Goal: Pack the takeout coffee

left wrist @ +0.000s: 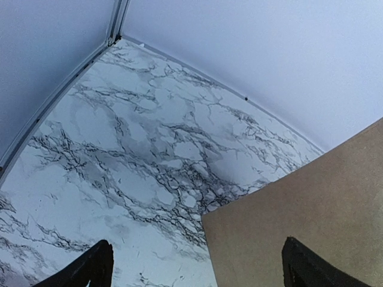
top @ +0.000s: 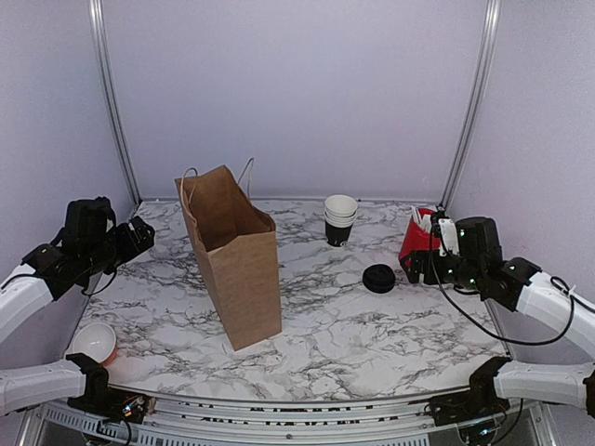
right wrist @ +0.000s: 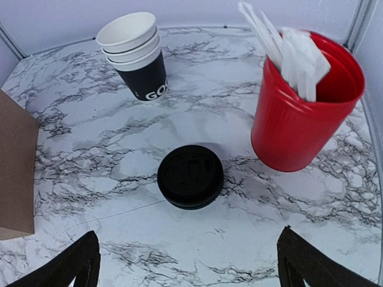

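Note:
The takeout coffee does not show in any view. A tall brown paper bag (top: 237, 269) stands open on the marble table (top: 353, 325), left of centre. My left gripper (top: 139, 230) hovers left of the bag near the wall. In the left wrist view this gripper (left wrist: 196, 251) is open and empty, with the bag's side (left wrist: 311, 209) ahead on its right. My right gripper (top: 414, 265) is at the right, beside a red cup. In the right wrist view that gripper (right wrist: 187, 239) is open and empty, just short of a loose flat black lid (right wrist: 190, 176).
A stack of lidless black cups with white rims (top: 340, 219) stands at the back. A red cup (right wrist: 302, 116) holding white sticks and packets stands near the right wall. The loose lid (top: 378, 278) lies right of the bag. A white-lined cup (top: 93, 342) lies by the left arm's base.

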### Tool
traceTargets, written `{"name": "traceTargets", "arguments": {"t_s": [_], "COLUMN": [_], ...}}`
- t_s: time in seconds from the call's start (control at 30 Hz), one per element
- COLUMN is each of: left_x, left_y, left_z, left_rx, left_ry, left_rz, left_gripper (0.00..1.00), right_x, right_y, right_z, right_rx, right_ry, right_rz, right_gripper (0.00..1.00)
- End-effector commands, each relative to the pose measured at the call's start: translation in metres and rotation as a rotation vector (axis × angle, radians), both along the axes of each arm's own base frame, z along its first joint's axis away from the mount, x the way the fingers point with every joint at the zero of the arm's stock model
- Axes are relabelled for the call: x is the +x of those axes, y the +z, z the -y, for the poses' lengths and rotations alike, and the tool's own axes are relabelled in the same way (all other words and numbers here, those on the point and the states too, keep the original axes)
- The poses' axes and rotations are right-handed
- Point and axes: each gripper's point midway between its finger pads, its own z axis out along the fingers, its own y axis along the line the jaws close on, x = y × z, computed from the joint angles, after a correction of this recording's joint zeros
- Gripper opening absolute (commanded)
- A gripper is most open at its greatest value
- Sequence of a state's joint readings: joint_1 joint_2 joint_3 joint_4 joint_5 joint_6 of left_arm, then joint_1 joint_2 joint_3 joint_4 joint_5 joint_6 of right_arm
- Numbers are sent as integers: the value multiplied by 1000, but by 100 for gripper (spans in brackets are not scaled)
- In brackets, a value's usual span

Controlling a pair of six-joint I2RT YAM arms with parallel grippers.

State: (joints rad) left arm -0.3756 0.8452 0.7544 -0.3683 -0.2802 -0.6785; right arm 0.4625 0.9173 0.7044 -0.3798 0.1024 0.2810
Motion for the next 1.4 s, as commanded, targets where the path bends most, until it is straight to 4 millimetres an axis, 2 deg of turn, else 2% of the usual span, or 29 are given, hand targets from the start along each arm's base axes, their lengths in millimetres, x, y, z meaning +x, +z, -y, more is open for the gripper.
{"name": "traceTargets", "arguments": {"t_s": [0.0, 0.23, 0.3, 0.47, 0.53, 0.6, 0.7, 0.8, 0.87, 0.97, 1.0, 1.27, 1.37], "left_x": [8, 12, 13, 19, 21, 22, 24, 25, 23, 24, 25, 32, 32], "left_y": [-20, -59, -60, -63, -66, -71, -68, -62, -67, -75, -75, -63, -62], "left_z": [4, -23, -27, -36, -44, -51, -57, -56, -61, -67, -69, -88, -101], "left_rx": [-32, -57, -42, -3, 30, 54, 94, 123, 143, 234, 245, 384, 453], "left_ry": [-59, 12, 23, 52, 89, 119, 124, 90, 115, 109, 115, 187, 249], "left_rz": [-30, -118, -105, -82, -79, -58, 32, 169, 204, 197, 190, 214, 223], "left_gripper": [99, 99, 99, 99, 99, 99, 99, 99, 99, 99, 99, 99, 99], "right_x": [12, 8, 6, 7, 9, 13, 17, 18, 18, 26, 29, 52, 52], "right_y": [-1, -27, -30, -20, -32, -31, -28, -40, -43, -41, -33, -21, -26], "right_z": [27, 69, 82, 104, 114, 123, 140, 164, 179, 179, 179, 175, 169], "right_rx": [85, 19, 17, -58, -88, -85, -145, -170, -135, -116, -115, -141, -138], "right_ry": [-130, -295, -359, -413, -424, -437, -463, -542, -588, -570, -570, -529, -494], "right_rz": [84, 166, 190, 301, 303, 323, 380, 404, 452, 498, 544, 644, 676], "right_gripper": [100, 100, 100, 100, 100, 100, 100, 100, 100, 100, 100, 100, 100]}}
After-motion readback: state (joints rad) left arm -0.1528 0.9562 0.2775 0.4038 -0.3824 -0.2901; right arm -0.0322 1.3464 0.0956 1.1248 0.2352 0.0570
